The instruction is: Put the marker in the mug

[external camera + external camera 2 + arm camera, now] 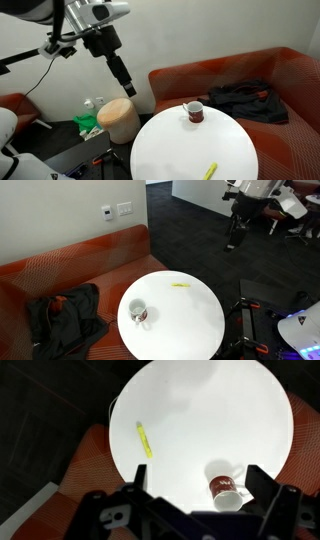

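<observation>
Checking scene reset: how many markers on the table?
1. The marker lies flat near one edge of the round white table, well apart from the mug about a quarter-turn round the edge. The dark bundle on the sofa could hide others.

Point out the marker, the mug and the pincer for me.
marker (pixel 145 440), wrist view, middle of its yellow-green barrel.
mug (pixel 195 114), in an exterior view, dark red outer wall.
pincer (pixel 196 472), wrist view, midway between its open fingertips.
</observation>
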`<state>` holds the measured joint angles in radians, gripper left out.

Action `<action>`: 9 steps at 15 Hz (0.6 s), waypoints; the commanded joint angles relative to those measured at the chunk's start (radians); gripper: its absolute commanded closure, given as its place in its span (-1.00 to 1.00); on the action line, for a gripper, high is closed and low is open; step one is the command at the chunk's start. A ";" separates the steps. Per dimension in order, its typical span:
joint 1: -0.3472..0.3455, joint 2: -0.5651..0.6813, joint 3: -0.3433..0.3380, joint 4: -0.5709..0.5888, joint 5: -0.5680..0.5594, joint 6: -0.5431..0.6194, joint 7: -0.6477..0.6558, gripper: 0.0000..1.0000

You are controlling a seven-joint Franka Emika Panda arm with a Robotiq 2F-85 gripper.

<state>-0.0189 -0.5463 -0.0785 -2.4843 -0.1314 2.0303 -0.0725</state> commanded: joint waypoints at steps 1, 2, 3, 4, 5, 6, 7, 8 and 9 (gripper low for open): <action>-0.014 0.137 -0.064 0.057 0.007 0.149 -0.119 -1.00; -0.016 0.173 -0.077 0.064 0.011 0.197 -0.141 -1.00; -0.017 0.210 -0.089 0.071 0.014 0.239 -0.167 -1.00; -0.018 0.250 -0.097 0.077 0.011 0.282 -0.194 -1.00; -0.020 0.286 -0.104 0.085 0.012 0.313 -0.218 -1.00; -0.021 0.326 -0.109 0.090 0.012 0.344 -0.242 -1.00; -0.023 0.359 -0.113 0.095 0.017 0.367 -0.265 -1.00; -0.027 0.393 -0.114 0.099 0.019 0.384 -0.286 -1.00; -0.031 0.423 -0.116 0.105 0.026 0.389 -0.304 -1.00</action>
<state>-0.0349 -0.2260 -0.1907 -2.4261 -0.1292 2.3893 -0.3057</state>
